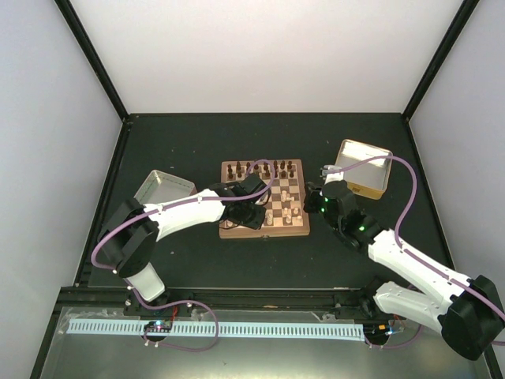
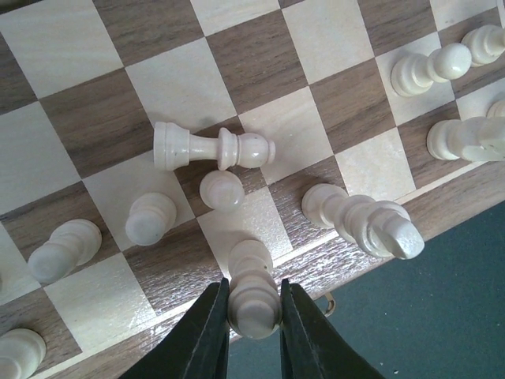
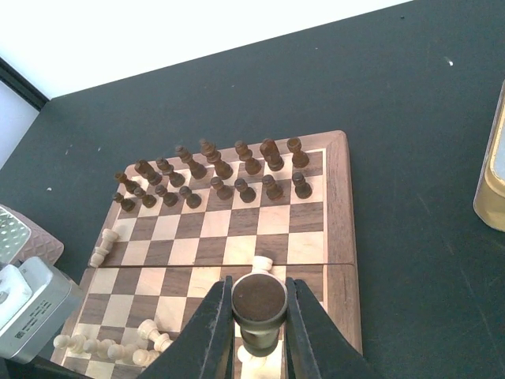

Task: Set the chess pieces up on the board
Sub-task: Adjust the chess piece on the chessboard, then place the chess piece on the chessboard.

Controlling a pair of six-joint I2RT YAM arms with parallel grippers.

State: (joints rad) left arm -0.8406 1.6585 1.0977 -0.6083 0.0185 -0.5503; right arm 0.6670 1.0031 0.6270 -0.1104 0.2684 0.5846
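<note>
The board point(image 1: 237, 230) lies mid-table, with dark brown pieces in two rows along its far side point(image 3: 209, 170). Cream chess pieces point(image 2: 150, 219) stand near the board's near edge, and several lie toppled point(image 2: 213, 148). My left gripper point(image 2: 254, 288) is over the board's near rim point(image 2: 347, 257), shut on a cream piece point(image 2: 254, 304) that stands at that rim. My right gripper point(image 3: 259, 284) hovers over the board's right side, shut on a cream piece point(image 3: 259, 300) whose dark round flat end faces the camera. Cream pieces point(image 3: 262, 265) are just beyond and below it.
A grey tin point(image 1: 163, 187) sits left of the board and a cream-yellow tin point(image 1: 363, 168) to its right, also at the right wrist view's edge point(image 3: 493, 174). The left arm's wrist point(image 3: 31, 304) is by the board's left corner. Dark table surrounds the board.
</note>
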